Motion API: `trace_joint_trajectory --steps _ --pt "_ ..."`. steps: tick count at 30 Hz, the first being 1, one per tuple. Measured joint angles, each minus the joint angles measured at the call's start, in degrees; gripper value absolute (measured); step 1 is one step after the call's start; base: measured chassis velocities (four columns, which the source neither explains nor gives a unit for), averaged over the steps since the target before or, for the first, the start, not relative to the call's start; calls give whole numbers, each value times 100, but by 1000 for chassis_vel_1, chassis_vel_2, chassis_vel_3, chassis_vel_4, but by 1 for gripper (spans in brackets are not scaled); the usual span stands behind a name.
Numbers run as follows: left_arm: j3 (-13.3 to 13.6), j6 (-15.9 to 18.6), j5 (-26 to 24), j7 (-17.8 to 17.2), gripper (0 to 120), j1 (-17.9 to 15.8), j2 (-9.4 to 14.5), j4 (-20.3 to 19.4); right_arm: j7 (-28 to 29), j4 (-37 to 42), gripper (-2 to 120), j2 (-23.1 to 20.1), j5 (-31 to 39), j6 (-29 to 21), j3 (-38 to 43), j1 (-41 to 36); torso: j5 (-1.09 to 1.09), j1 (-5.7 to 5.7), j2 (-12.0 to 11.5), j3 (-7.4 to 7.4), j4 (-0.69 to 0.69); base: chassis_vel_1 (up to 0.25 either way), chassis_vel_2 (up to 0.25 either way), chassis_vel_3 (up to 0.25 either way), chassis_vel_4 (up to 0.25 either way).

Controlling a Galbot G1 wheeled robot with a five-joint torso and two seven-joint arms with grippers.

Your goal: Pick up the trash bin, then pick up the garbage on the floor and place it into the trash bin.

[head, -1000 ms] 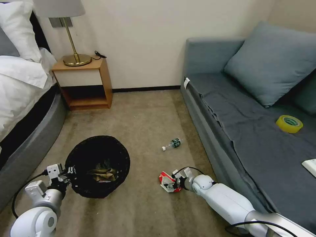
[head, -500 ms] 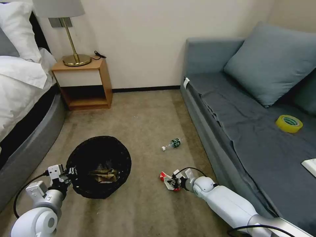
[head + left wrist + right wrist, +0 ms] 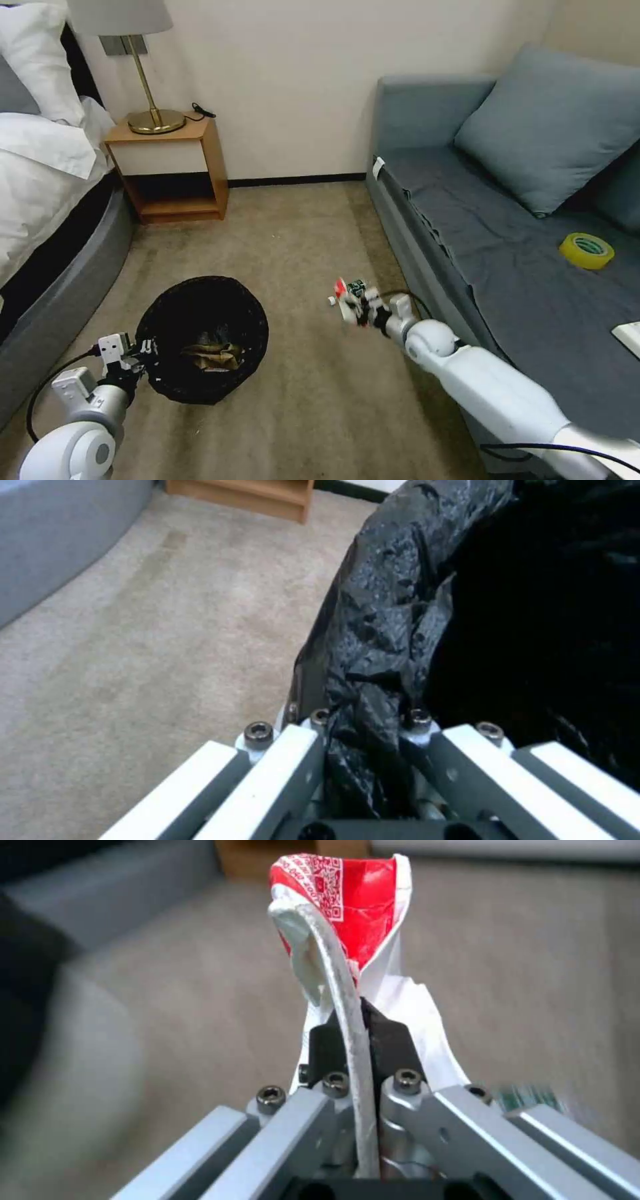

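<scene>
— Any writing you can read?
— No words or numbers. The red-and-white packet (image 3: pixel 347 915) carries a white QR-style square pattern on its red face.
— And the bottle's green label?
— Too small to make out.

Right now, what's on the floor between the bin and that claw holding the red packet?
Bare carpet, in the head view, separates the trash bin from the right gripper.

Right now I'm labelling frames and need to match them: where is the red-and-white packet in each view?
Head view: red-and-white packet mid-frame, pinched in the right gripper, near the sofa front.
Right wrist view: packet top centre, sticking out of the shut jaws.
Left wrist view: left gripper clamping the trash bin by its black liner instead.
Shared landmark: the wooden nightstand.
</scene>
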Motion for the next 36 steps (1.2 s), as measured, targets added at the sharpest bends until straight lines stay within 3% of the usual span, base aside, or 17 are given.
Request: trace_joint_trajectory --steps 3,12,18,23,36 --pt "154 23 12 4 3 -24 19 0 -57 974 0 -104 386 396 -56 18 -1 0 0 0 1 0 0 0 0" --pt "429 103 145 -28 3 -12 35 -34 -723 2100 0 -129 509 932 -771 247 -1 0 0 0 0 0 0 0 0" --pt "501 112 171 -48 3 28 10 -87 -1014 2141 0 -79 178 1057 -1405 377 1 0 0 0 1 0 0 0 0" --pt "625 116 185 -56 3 62 -72 -153 -1062 1749 0 105 -542 1044 -1936 334 0 0 0 0 0 0 0 0 0" --pt "711 165 76 -62 3 176 -69 -301 -865 881 0 437 -1457 802 -2048 208 0 0 0 0 1 0 0 0 0"
